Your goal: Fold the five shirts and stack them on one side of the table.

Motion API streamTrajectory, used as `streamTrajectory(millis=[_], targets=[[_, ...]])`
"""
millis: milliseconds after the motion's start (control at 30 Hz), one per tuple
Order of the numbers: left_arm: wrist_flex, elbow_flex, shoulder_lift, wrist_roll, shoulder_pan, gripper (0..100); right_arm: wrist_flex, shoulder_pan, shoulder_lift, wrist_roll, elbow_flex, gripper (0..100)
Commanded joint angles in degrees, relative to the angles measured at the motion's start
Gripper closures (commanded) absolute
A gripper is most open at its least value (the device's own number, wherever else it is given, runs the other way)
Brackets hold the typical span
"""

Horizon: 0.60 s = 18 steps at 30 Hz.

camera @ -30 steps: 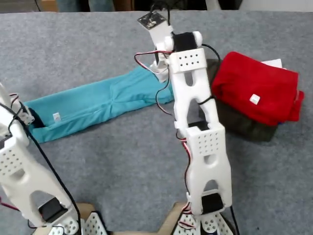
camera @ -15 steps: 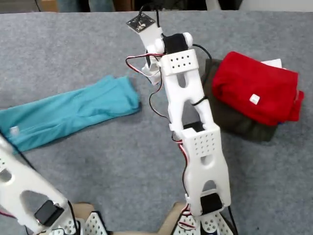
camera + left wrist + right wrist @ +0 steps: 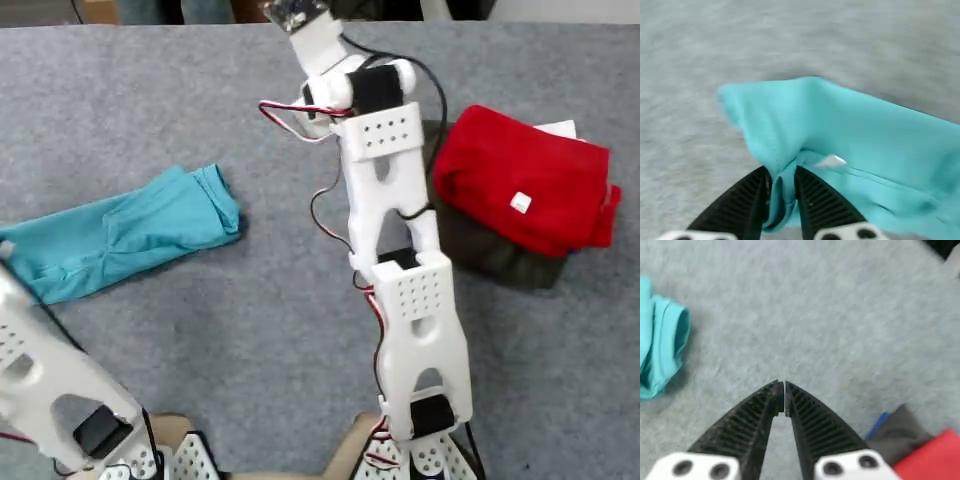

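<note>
A teal shirt [image 3: 120, 235] lies as a long folded strip at the left of the grey table, its free end bunched. My left gripper [image 3: 781, 186] is shut on an edge of the teal shirt [image 3: 850, 135] near a small white tag. The left arm [image 3: 40, 370] stands at the table's left edge. My right gripper [image 3: 781, 396] is shut with nothing in it, held above bare table, the teal shirt [image 3: 660, 347] off to one side. The right arm [image 3: 390, 230] stretches toward the far edge. A folded red shirt [image 3: 525, 180] tops a dark shirt [image 3: 490, 250] at the right.
A white sheet's corner [image 3: 560, 128] pokes out behind the red shirt. A blue edge [image 3: 879, 426] shows beside the dark cloth in the right wrist view. Grey table [image 3: 230, 330] runs bare between the arms and along the far side.
The teal shirt has slid left, dragged by my left gripper, and its right end now lies far from the right arm. The right gripper drew back toward the far edge.
</note>
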Motion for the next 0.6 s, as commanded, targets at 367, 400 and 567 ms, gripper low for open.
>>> streamTrajectory(millis=[367,400,567], targets=[[0.26,14.99,-16.35,7.21,33.1,97,-1.76,16.79,-4.97,5.19,-12.88,98.2],[-0.09,15.08,-16.18,8.26,34.68,97,-1.76,17.67,-4.97,6.15,-12.88,98.3],[-1.23,14.55,-12.31,13.27,40.4,97,-1.85,18.99,-4.97,6.77,-12.88,98.3]])
